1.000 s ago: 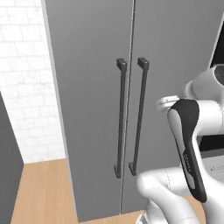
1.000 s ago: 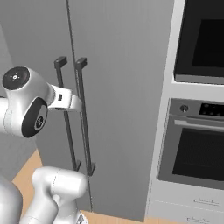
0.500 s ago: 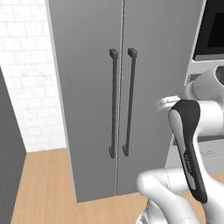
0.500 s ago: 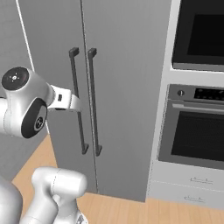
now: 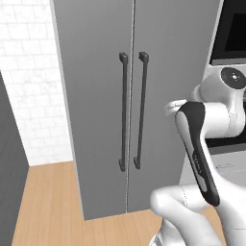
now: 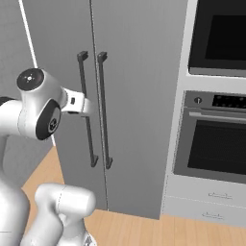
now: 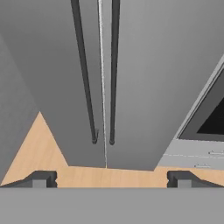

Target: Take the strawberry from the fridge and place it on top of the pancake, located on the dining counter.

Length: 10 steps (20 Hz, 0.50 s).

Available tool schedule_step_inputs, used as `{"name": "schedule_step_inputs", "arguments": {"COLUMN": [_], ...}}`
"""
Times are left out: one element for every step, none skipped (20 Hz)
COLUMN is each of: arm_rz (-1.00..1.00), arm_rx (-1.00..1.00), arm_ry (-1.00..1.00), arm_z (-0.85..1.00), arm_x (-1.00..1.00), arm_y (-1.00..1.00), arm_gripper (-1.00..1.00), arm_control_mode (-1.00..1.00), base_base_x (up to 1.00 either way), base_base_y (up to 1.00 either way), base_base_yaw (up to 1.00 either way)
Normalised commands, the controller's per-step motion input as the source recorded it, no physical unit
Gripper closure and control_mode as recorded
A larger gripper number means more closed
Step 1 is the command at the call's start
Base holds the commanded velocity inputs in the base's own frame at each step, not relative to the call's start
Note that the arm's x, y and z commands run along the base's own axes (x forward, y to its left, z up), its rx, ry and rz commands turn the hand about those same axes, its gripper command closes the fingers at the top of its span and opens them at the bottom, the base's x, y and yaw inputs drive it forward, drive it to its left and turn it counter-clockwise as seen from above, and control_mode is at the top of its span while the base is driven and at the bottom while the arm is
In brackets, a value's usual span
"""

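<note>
The robot's two-finger gripper (image 7: 112, 179) is wide open, with nothing between its two small dark finger tips (image 7: 40, 178). The tips stand far apart at the bottom of the hand view. They touch nothing. The gripper looks at the tall matte grey two-door fridge (image 7: 144, 74) and stays well apart from it.

Both fridge doors are shut tight, so you cannot see what is inside, and you cannot tell where the strawberry sits. A thin line runs down the middle where the two doors meet. On each side of that line hangs one long dark bar handle. The left door handle (image 5: 123, 111) and the right door handle (image 5: 141, 110) stand straight up, just beside each other.

In the two base views the white robot arm with dark joints (image 5: 206, 139) is folded up in front of the fridge, a little to the right of the handles in the left base view.

To the right of the fridge is a black built-in oven with a glass door (image 6: 216, 144), with pale drawers under it. To the left of the fridge is a white brick wall (image 5: 29, 81). The light wood floor (image 5: 48, 202) runs under it all.
</note>
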Motion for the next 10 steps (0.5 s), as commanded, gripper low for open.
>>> {"name": "schedule_step_inputs", "arguments": {"arm_rz": [0.00,0.00,0.00,0.00,0.00,0.00,0.00,0.00,0.00,0.00], "arm_rx": [0.00,0.00,0.00,0.00,0.00,0.00,0.00,0.00,0.00,-0.03], "arm_ry": [0.15,0.12,0.09,0.05,0.00,0.00,0.00,0.00,0.00,0.00], "arm_z": [-0.06,-0.06,-0.11,-0.19,-0.27,-0.27,-0.26,-0.19,-0.11,-0.19], "arm_x": [1.00,1.00,1.00,0.95,0.90,0.79,0.71,0.64,0.65,0.71], "arm_y": [0.04,0.01,0.04,0.01,0.00,0.01,0.04,0.04,0.07,0.10], "arm_gripper": [-1.00,-1.00,-1.00,-1.00,-1.00,-1.00,-1.00,-1.00,-1.00,-1.00], "arm_control_mode": [-1.00,-1.00,-1.00,-1.00,-1.00,-1.00,-1.00,-1.00,-1.00,-1.00], "base_base_x": [0.00,0.00,0.00,0.00,0.00,0.00,0.00,0.00,0.00,0.00], "base_base_y": [0.00,0.00,0.00,0.00,0.00,0.00,0.00,0.00,0.00,0.00], "base_base_yaw": [0.00,0.00,0.00,0.00,0.00,0.00,0.00,0.00,0.00,0.00]}}
